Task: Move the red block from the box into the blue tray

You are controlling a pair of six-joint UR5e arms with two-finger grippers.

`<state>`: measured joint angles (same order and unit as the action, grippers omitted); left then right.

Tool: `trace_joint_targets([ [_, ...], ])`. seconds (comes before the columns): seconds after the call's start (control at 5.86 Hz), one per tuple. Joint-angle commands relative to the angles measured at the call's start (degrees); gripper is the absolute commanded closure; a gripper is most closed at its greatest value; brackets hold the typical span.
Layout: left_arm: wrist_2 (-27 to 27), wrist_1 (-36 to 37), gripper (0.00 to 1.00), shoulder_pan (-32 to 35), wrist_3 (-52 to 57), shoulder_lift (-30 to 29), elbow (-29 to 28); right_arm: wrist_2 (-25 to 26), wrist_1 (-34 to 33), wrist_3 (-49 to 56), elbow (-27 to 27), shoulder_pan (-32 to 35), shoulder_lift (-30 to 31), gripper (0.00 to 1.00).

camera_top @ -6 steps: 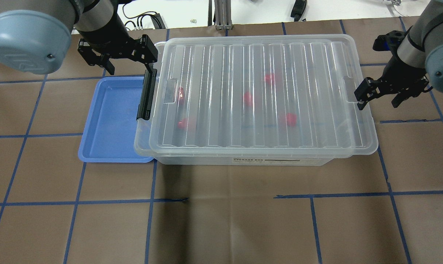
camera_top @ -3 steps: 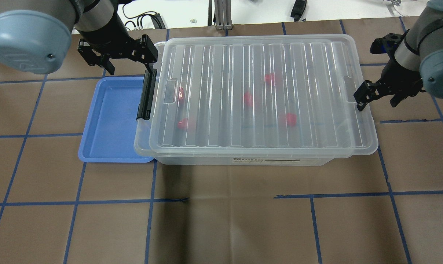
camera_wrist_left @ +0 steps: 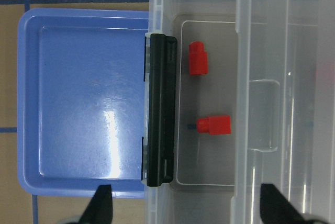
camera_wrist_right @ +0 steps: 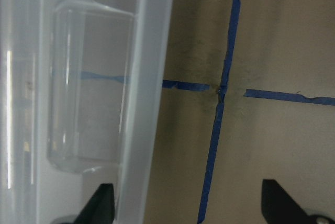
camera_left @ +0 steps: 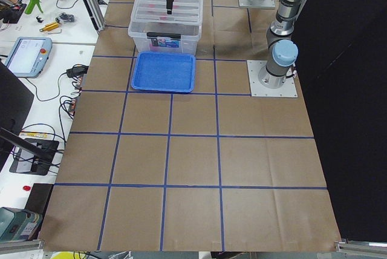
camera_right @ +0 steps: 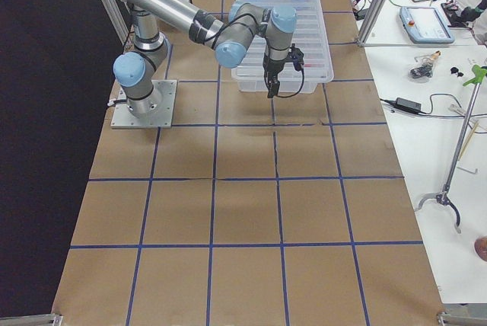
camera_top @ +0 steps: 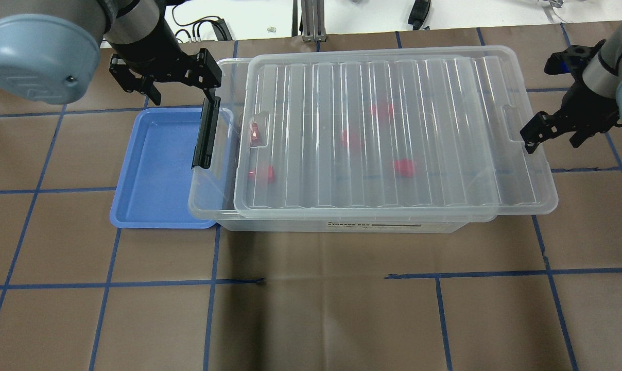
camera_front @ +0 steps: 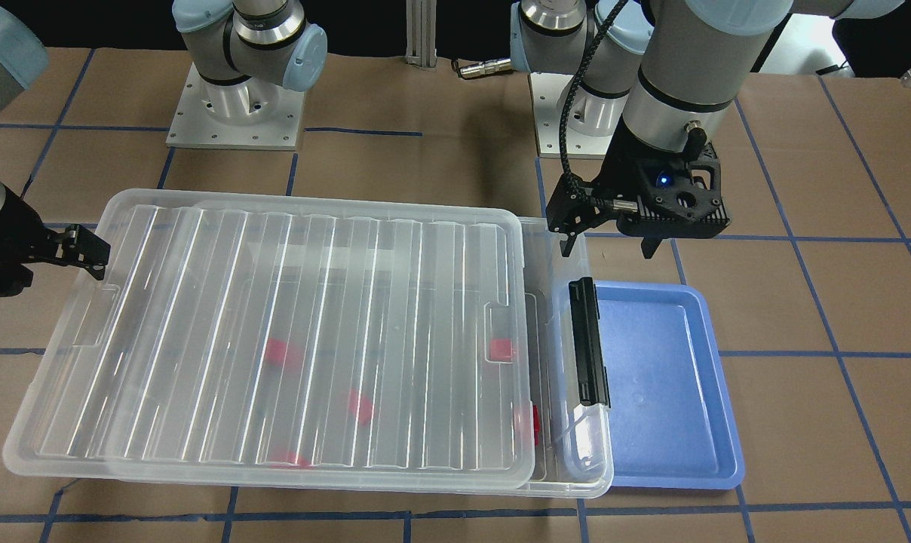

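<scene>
1. Brown-papered table (camera_top: 342, 309) carries the box (camera_top: 290, 224). Its lid (camera_top: 434, 129) sits offset toward the right gripper (camera_top: 554, 143), baring the latch (camera_top: 206, 134) end.
2. One red block (camera_wrist_left: 198, 65) lies in that bared strip, long axis along the latch, stub pointing away from the left gripper (camera_top: 181, 95).
3. Nearby, a second block (camera_wrist_left: 214, 125) lies crosswise, stub toward the latch.
4. Under the ribbed lid, other blocks (camera_top: 403, 167) show only as red blurs.
5. Against the latch end lies the tray (camera_top: 156, 170), one edge hidden beneath the box's rim.
6. Both grippers' jaws are spread and empty; the right pair straddles the lid's rim.
</scene>
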<state>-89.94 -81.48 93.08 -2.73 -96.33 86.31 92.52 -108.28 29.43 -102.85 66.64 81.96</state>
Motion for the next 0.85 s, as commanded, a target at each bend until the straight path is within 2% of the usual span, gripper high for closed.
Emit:
trace_joint_targets([
  [0.0, -0.15, 0.01, 0.02, 0.00, 0.00, 0.00, 0.09, 3.26, 0.00, 2.11, 0.19, -3.51, 0.13, 0.00],
  [0.34, -0.06, 0.01, 0.02, 0.00, 0.00, 0.00, 0.09, 4.07, 0.00, 5.27, 0.19, -8.61, 0.22, 0.00],
  [0.68, 0.03, 0.01, 0.02, 0.00, 0.00, 0.00, 0.09, 4.34, 0.00, 6.42, 0.28, -11.00, 0.75, 0.00],
])
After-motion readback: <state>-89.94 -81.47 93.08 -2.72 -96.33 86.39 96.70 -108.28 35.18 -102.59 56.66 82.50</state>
